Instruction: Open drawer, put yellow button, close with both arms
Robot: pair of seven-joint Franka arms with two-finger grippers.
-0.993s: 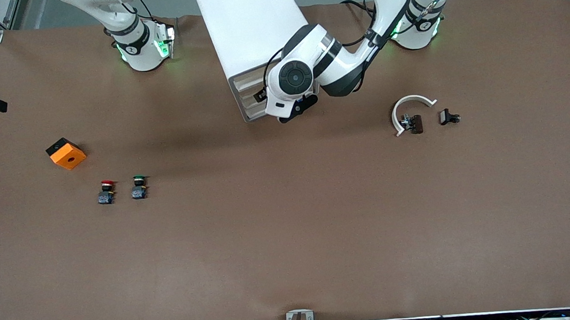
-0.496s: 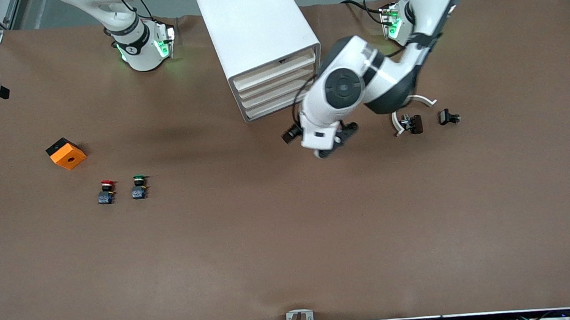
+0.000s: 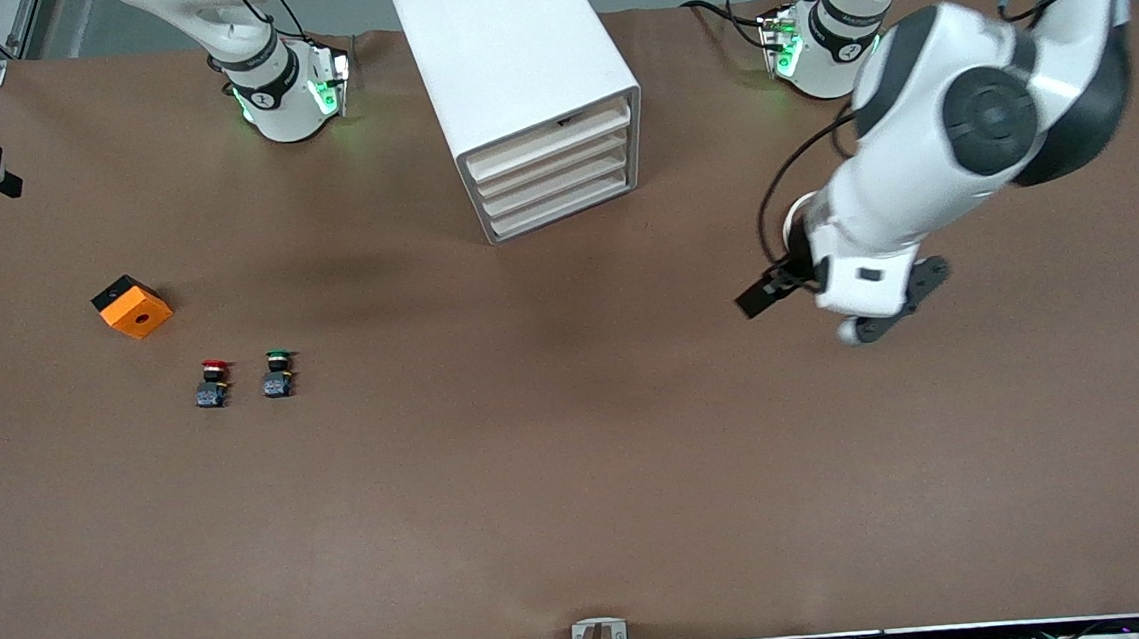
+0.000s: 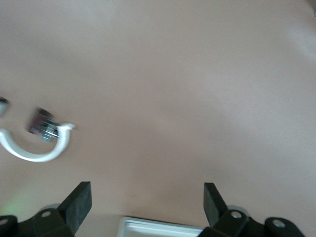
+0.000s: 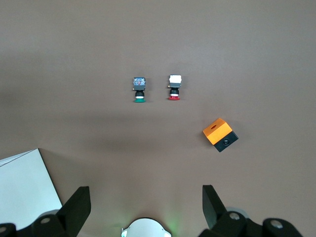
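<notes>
The white cabinet (image 3: 511, 53) stands between the two arm bases, and its corner shows in the right wrist view (image 5: 22, 190). Its top drawer (image 3: 552, 143) is shut, flush with the three below. The yellow button shows in no view. My left gripper (image 3: 891, 304) hangs open and empty (image 4: 147, 192) over the table toward the left arm's end, close to a white curved piece (image 4: 29, 154). My right gripper (image 5: 145, 195) is open and empty, high above the table. It is at the left edge of the front view.
A red-capped button (image 3: 214, 382) and a green-capped button (image 3: 278, 373) stand side by side toward the right arm's end. An orange box (image 3: 133, 307) lies beside them, farther from the camera. A small dark clip (image 4: 42, 123) sits at the curved piece.
The left arm has swung away from the cabinet's front toward the left arm's end of the table and now covers the curved piece and clips in the front view. The right arm has not moved.
</notes>
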